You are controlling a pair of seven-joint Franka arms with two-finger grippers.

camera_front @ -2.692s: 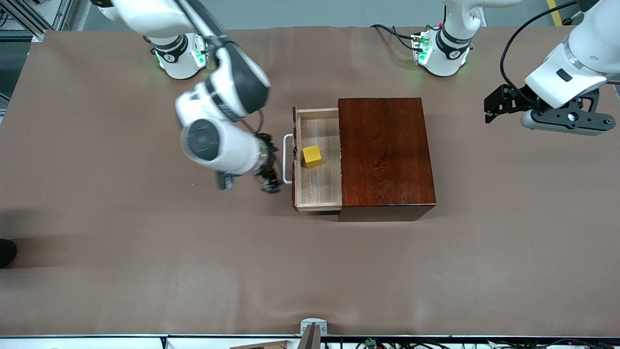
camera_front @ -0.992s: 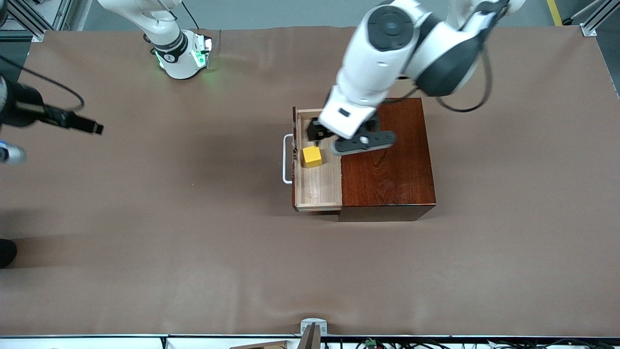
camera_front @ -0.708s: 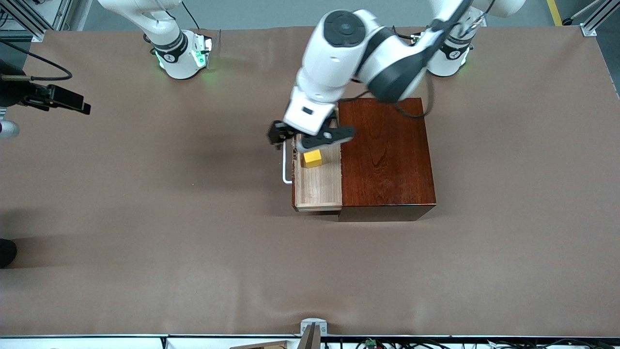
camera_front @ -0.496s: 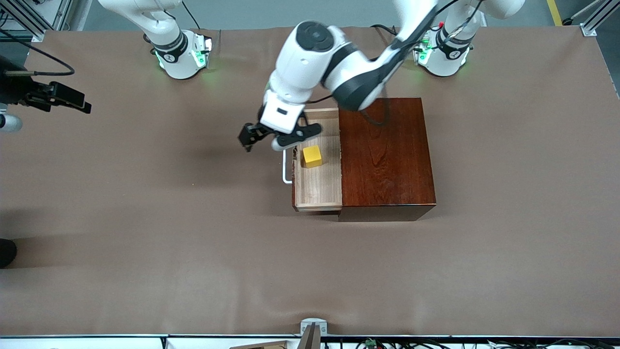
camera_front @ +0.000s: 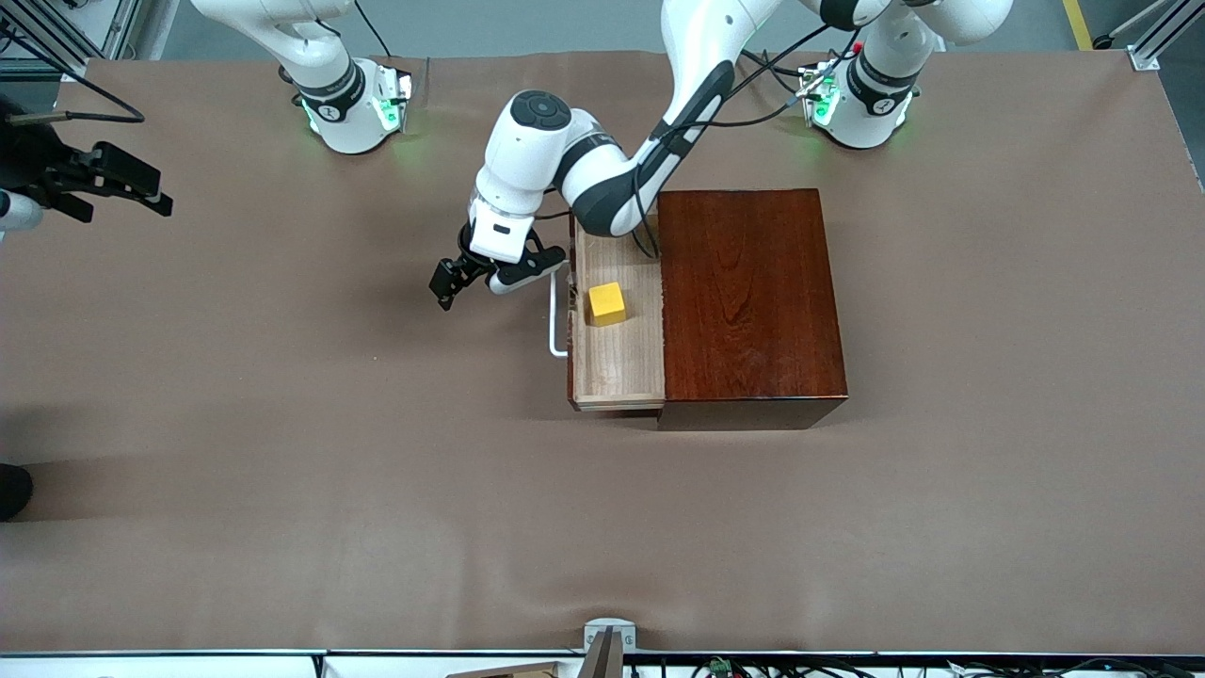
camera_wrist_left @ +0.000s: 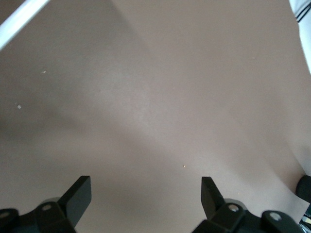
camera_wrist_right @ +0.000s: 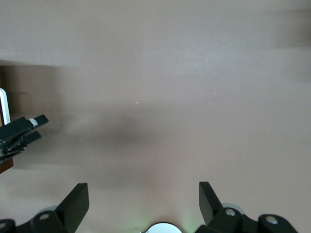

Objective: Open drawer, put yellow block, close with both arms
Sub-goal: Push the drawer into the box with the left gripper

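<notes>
The drawer [camera_front: 617,363] stands pulled out of the dark mahogany box [camera_front: 748,301], its white handle [camera_front: 557,325] facing the right arm's end of the table. The yellow block [camera_front: 606,303] lies in the drawer's pale tray. My left gripper [camera_front: 450,282] [camera_wrist_left: 145,194] hangs open and empty over the bare table in front of the drawer, just clear of the handle. My right gripper [camera_front: 122,188] [camera_wrist_right: 143,199] waits open and empty over the table's edge at the right arm's end. In the right wrist view the left gripper's fingers [camera_wrist_right: 22,130] show next to the handle [camera_wrist_right: 4,104].
The brown table cover [camera_front: 377,490] spreads all round the box. The two arm bases [camera_front: 348,108] [camera_front: 861,99] glow green along the table's edge farthest from the front camera. The left arm's forearm [camera_front: 612,188] crosses over the drawer's corner.
The left arm has swung from beyond the box, across the drawer, down to the table in front of the handle. The right arm has withdrawn to its end. Drawer and block have not moved.
</notes>
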